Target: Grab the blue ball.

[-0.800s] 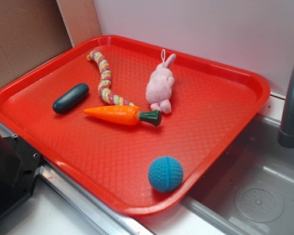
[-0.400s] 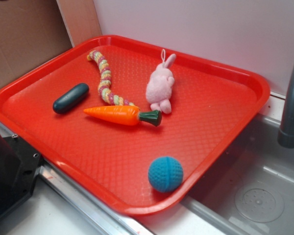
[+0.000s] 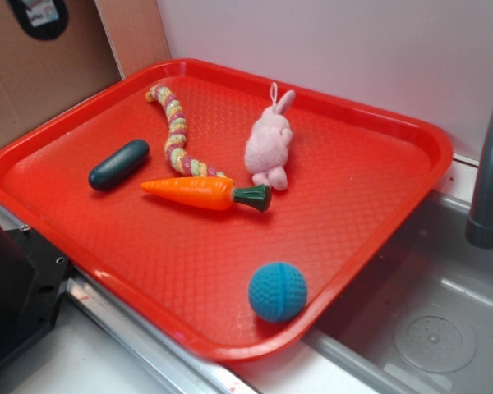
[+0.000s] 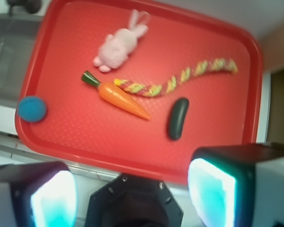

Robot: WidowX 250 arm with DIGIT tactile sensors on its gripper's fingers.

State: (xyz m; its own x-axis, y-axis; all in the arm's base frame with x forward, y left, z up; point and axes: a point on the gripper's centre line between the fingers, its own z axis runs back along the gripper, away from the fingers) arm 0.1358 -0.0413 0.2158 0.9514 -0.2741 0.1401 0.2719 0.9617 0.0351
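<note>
- Exterior: the ball (image 3: 278, 291), teal-blue and ribbed, sits by the tray's (image 3: 378, 115) near corner, well apart from the carrot (image 3: 204, 193).
- Wrist: the gripper (image 4: 132, 187) is spread wide and empty, above the tray edge; the ball (image 4: 31, 108) lies in the left corner.

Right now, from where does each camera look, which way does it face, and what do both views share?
Exterior: sits off the robot, above the tray's near corner, looking down at an angle; a dark robot part shows at the top left corner.
Wrist: rides on the arm, high up, looking down; the two fingers stand wide apart at the bottom edge, so the gripper is open.
Both show the blue ball, carrot, bunny, rope and capsule.
</note>
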